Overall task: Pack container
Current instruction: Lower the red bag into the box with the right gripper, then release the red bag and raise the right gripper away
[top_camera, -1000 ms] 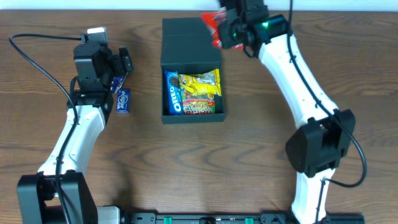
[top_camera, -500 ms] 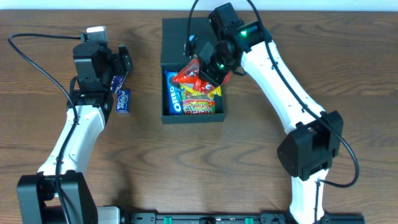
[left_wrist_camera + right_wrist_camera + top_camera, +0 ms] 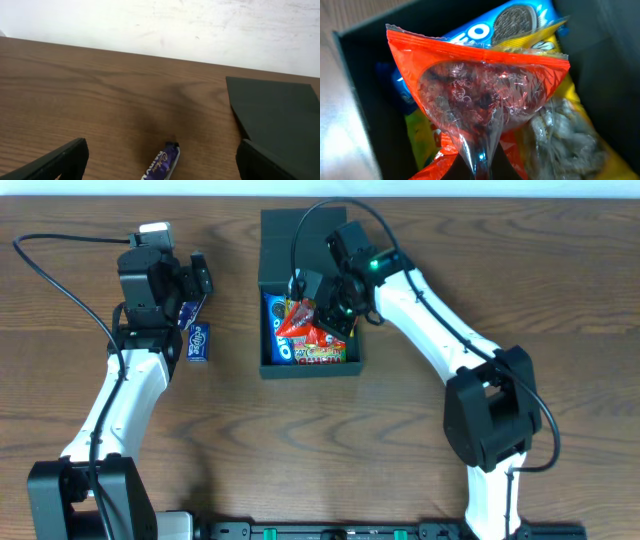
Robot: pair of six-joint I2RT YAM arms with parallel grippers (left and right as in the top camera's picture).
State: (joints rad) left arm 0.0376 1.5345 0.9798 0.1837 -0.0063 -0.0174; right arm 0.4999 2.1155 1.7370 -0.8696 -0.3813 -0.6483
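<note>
Red snack bag (image 3: 480, 100) hangs pinched in the right gripper (image 3: 322, 302), long axis vertical, with the open container (image 3: 310, 370) directly beneath it; the left gripper (image 3: 193, 292), spread, is farther off.

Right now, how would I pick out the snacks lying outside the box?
Find the dark square container on the wooden table. To its left, beside the left arm's end effector, lie two small bars. They alone sit on bare wood, in purple and blue wrappers, unlike the packets inside.
</note>
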